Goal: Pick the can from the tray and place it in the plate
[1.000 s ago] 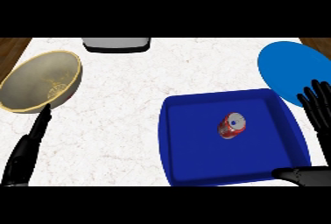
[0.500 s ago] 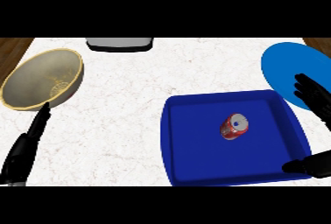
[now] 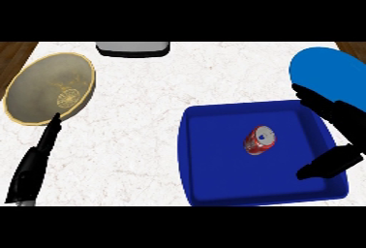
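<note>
Right hand open, beside can

White marbled counter, brown wood showing at its far corners. Round tan bowl with a pale floral mark inside sits at the counter's left side. Grey, dark-bottomed object at the counter's far edge, only partly visible.

red can, blue tray, blue plate
</note>
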